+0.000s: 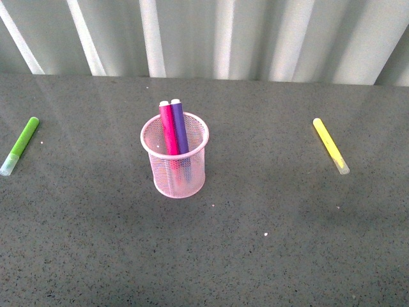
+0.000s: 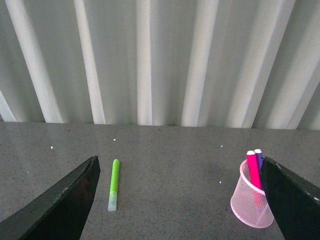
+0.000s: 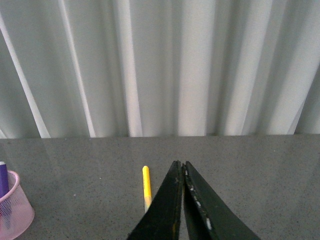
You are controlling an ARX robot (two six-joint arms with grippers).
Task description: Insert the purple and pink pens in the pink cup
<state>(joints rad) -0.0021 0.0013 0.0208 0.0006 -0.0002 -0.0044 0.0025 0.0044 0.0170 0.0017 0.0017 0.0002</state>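
The pink cup (image 1: 174, 163) stands upright in the middle of the grey table. Inside it the pink pen (image 1: 168, 128) and the purple pen (image 1: 179, 125) lean side by side, their ends poking above the rim. No arm shows in the front view. In the left wrist view my left gripper (image 2: 180, 172) is open and empty, held back from the table; the pink cup (image 2: 248, 204) with the pink pen (image 2: 253, 169) and purple pen (image 2: 259, 159) sits by one finger. My right gripper (image 3: 181, 164) is shut on nothing; the pink cup (image 3: 15, 207) shows at that view's edge.
A lime green marker (image 1: 20, 144) lies at the table's far left, and a yellow marker (image 1: 330, 145) lies at the right. The green marker (image 2: 114, 184) shows between the left fingers' spread; the yellow marker (image 3: 146, 186) lies just beside the right fingertips. A white curtain hangs behind the table.
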